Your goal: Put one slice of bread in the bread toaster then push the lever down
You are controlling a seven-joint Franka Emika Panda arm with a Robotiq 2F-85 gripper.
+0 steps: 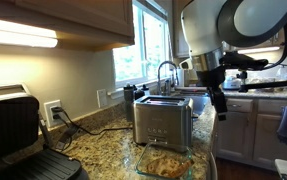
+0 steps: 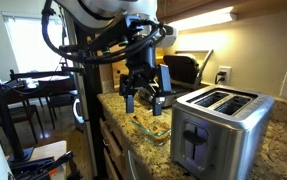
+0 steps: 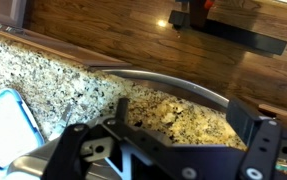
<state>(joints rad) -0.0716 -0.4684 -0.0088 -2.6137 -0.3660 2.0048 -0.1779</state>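
claw (image 2: 146,100): wide, holds nothing — hangs near the glass dish (image 1: 141,162), likely to grab a slice of bread (image 1: 166,162) | bread toaster (image 2: 218,125): on the counter (image 1: 103,145) just beside the dish, slots up

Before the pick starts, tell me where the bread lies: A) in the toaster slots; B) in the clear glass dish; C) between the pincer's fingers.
B: the slices of bread lie in the glass dish beside the toaster, and the pincer hangs open and empty.
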